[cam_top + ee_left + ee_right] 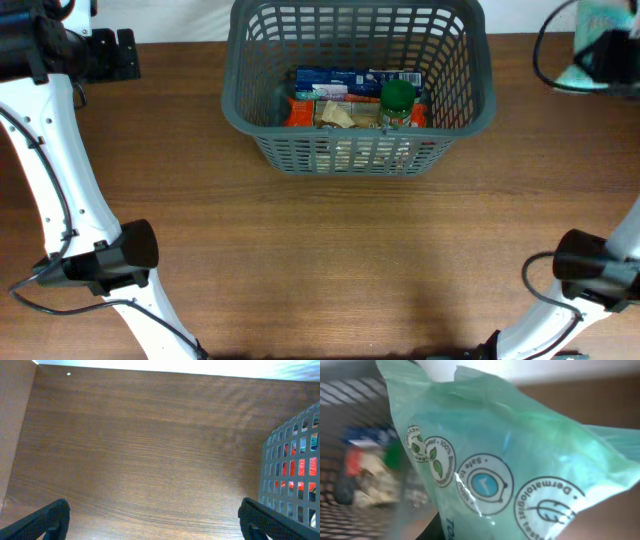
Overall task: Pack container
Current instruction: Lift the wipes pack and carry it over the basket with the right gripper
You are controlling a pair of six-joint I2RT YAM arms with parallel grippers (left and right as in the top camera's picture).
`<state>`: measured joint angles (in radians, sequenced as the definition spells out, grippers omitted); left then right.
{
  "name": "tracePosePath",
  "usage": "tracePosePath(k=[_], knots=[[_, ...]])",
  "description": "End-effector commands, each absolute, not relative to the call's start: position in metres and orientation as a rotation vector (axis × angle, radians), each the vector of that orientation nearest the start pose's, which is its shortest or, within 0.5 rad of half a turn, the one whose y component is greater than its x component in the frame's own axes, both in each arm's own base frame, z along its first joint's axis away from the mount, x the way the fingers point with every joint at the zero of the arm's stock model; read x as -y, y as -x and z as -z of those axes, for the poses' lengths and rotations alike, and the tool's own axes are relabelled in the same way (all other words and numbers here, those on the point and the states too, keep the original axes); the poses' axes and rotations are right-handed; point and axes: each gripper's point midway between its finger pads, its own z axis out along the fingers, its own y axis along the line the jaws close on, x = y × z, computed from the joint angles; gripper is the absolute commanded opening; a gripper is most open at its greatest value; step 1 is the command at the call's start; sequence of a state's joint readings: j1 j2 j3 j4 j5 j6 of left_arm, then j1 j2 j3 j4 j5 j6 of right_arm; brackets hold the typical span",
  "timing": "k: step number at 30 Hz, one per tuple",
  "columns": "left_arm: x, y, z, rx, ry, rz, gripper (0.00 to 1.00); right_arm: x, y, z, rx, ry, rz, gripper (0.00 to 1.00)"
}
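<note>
Container sits at 12 o'clock on counter, groceries inside. Left claw, 10 o'clock, spread wide, holding nothing. Right claw, 2 o'clock, grips pale green packet.

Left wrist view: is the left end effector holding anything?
No, the two black fingers of the left end effector stand wide apart over the brown wooden table, with nothing between them.
</note>
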<state>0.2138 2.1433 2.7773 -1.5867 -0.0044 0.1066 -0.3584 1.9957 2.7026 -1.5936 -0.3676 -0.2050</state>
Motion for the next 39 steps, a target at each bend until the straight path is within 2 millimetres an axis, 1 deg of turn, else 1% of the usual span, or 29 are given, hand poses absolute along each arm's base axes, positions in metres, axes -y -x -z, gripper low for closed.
tracePosePath(k=[1, 2, 4, 7, 8, 10, 11, 13, 17, 20, 22, 26, 31, 33, 36, 38, 39], knots=[[-0.102, -0.456, -0.327, -2.528, 0.165, -0.129, 0.99, 0.036, -0.418, -0.412, -2.272, 0.141, -0.303, 0.20], [-0.102, -0.456, -0.327, -2.528, 0.164, -0.129, 0.99, 0.027, -0.419, -0.413, -2.267, 0.168, -0.313, 0.19], [-0.102, -0.456, -0.327, -2.528, 0.164, -0.129, 0.99, -0.001, -0.423, -0.413, -2.256, 0.260, -0.338, 0.17], [-0.102, -0.456, -0.327, -2.528, 0.165, -0.129, 0.99, -0.049, -0.432, -0.403, -2.233, 0.481, -0.358, 0.15], [-0.102, -0.456, -0.327, -2.528, 0.165, -0.129, 0.99, -0.073, -0.437, -0.394, -2.221, 0.599, -0.365, 0.15], [-0.102, -0.456, -0.327, -2.528, 0.164, -0.129, 0.99, -0.104, -0.445, -0.377, -2.214, 0.730, -0.374, 0.15], [-0.102, -0.456, -0.327, -2.528, 0.165, -0.129, 0.99, -0.111, -0.449, -0.370, -2.221, 0.754, -0.367, 0.15], [-0.102, -0.456, -0.327, -2.528, 0.165, -0.129, 0.99, -0.127, -0.458, -0.350, -2.249, 0.805, -0.353, 0.15], [-0.102, -0.456, -0.327, -2.528, 0.165, -0.129, 0.99, -0.162, -0.471, -0.305, -2.313, 0.889, -0.397, 0.15], [-0.102, -0.456, -0.327, -2.528, 0.165, -0.129, 0.99, -0.185, -0.480, -0.267, -2.363, 0.947, -0.432, 0.16], [-0.102, -0.456, -0.327, -2.528, 0.165, -0.129, 0.99, -0.196, -0.485, -0.245, -2.397, 0.973, -0.446, 0.16], [-0.102, -0.456, -0.327, -2.528, 0.165, -0.129, 0.99, -0.206, -0.491, -0.203, -2.469, 1.000, -0.475, 0.17], [-0.102, -0.456, -0.327, -2.529, 0.164, -0.129, 0.99, -0.213, -0.494, -0.162, -2.563, 0.978, -0.527, 0.17], [-0.102, -0.456, -0.327, -2.528, 0.164, -0.129, 0.99, -0.215, -0.495, -0.151, -2.579, 0.983, -0.535, 0.16], [-0.102, -0.456, -0.327, -2.528, 0.165, -0.129, 0.99, -0.218, -0.496, -0.146, -2.585, 0.979, -0.548, 0.15], [-0.102, -0.456, -0.327, -2.528, 0.164, -0.129, 0.99, -0.218, -0.501, -0.146, -2.613, 0.884, -0.549, 0.15], [-0.102, -0.456, -0.327, -2.528, 0.164, -0.129, 0.99, -0.219, -0.506, -0.147, -2.636, 0.786, -0.561, 0.15]])
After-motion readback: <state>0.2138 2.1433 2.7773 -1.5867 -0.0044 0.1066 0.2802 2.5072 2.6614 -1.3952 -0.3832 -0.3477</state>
